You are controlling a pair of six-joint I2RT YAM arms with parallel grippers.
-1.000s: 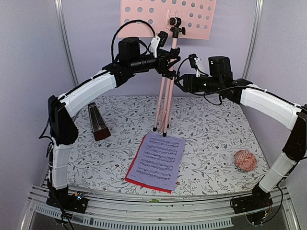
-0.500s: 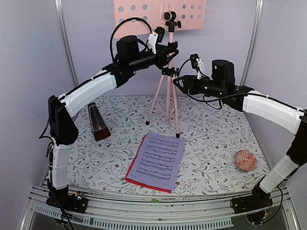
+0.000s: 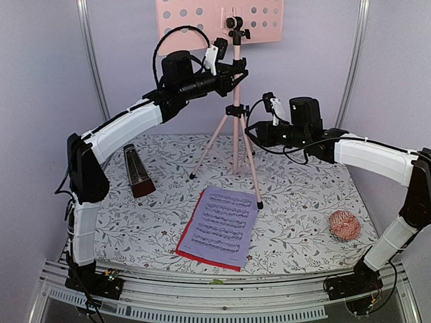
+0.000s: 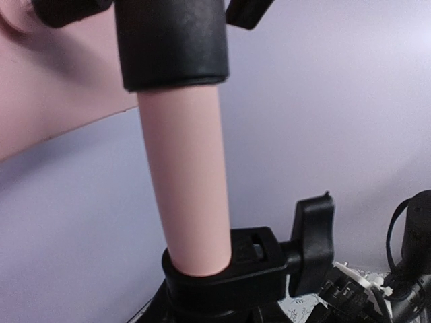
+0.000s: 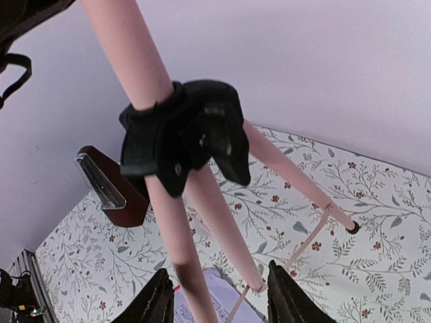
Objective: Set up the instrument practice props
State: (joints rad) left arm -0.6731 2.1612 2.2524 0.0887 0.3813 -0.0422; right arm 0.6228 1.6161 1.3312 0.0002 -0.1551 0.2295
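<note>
The left gripper (image 3: 236, 69) alone clamps the pole of the music stand (image 3: 236, 91), the right gripper (image 5: 217, 299) gaping empty, so an uneven release could topple it.

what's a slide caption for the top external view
Left gripper grips the pink music stand by its pole; right gripper open by the spread legs; sheet music, metronome nearby.

The left arm (image 3: 124, 126) and right arm (image 3: 374, 152) share one build: long white-shelled links joined by bulky black joint housings, with black cylindrical motors at the wrists. A small white camera mount (image 3: 213, 58) sits by each wrist. A black cable (image 3: 159, 50) arcs in a loop over the left wrist. On the right gripper (image 5: 219, 282) the fingers (image 5: 155, 306) are dark and taper to narrow tips.
</note>
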